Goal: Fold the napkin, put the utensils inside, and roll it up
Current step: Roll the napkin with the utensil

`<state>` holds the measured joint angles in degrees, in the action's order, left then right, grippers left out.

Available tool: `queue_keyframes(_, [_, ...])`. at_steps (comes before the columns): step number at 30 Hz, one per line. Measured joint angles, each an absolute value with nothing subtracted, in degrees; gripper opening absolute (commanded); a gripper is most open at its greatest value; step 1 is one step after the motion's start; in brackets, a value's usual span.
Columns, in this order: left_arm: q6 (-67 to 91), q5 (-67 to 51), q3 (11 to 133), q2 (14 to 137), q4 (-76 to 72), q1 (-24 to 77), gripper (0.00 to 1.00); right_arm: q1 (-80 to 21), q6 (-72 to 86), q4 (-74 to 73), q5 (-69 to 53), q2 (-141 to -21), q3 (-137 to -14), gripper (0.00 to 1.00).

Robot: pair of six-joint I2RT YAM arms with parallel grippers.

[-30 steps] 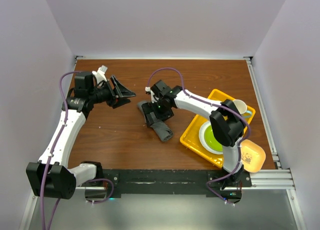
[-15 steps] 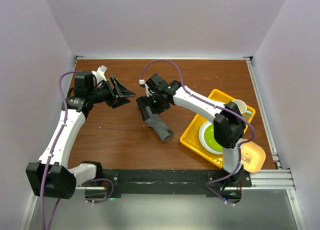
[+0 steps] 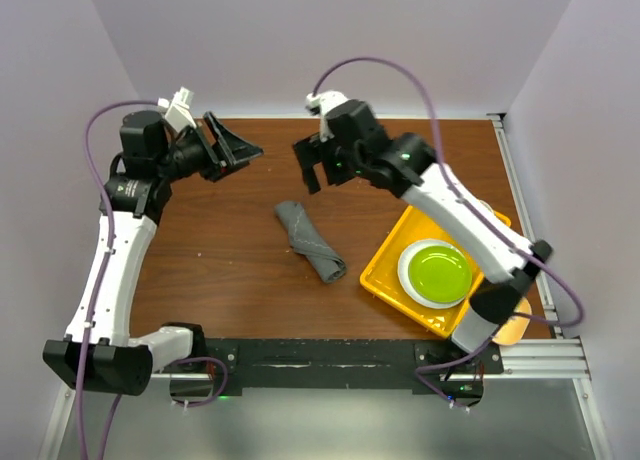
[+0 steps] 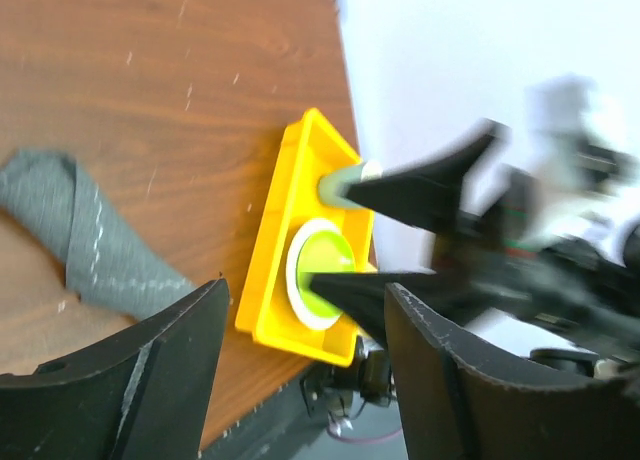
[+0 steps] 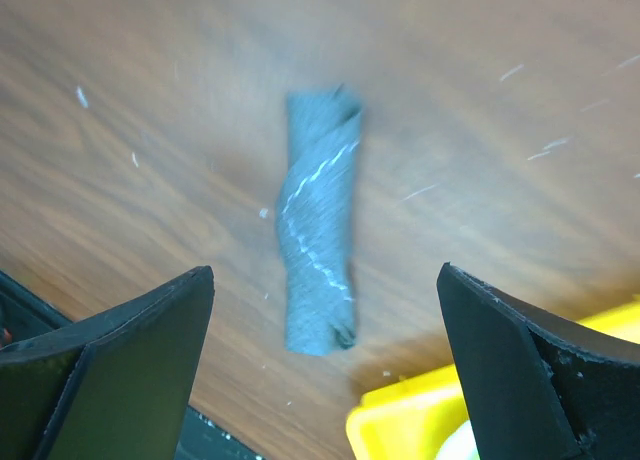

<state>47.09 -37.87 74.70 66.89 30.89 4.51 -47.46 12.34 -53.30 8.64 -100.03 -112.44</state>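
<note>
The dark grey napkin [image 3: 310, 240] lies rolled up as a short tube on the brown table, left of the yellow tray. It shows in the right wrist view [image 5: 320, 270] with its pale stitched line spiralling along it, and at the left edge of the left wrist view [image 4: 90, 240]. No utensils are visible. My right gripper [image 3: 318, 168] is open and empty, raised above the table behind the roll. My left gripper [image 3: 240, 150] is open and empty, raised at the back left.
A yellow tray [image 3: 385, 270] at the right holds a green plate [image 3: 436, 274] on a white rim. It also shows in the left wrist view [image 4: 275, 280]. The table's metal rail [image 3: 330, 360] runs along the near edge.
My right gripper has lifted off the rolled napkin and pulled back and up, open. The left arm has risen and moved back. The roll stays on the table.
</note>
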Motion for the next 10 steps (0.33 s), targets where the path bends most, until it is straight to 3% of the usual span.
queue_keyframes(8, [45.89,-34.30,87.70,69.36,28.34,4.51,0.73,-47.40,13.72,-57.63,19.33,-84.68,-117.25,0.99])
queue_keyframes(10, [45.82,-33.45,89.03,69.30,26.70,4.51,0.79,-47.33,13.96,-58.43,20.69,-82.19,-117.12,0.98])
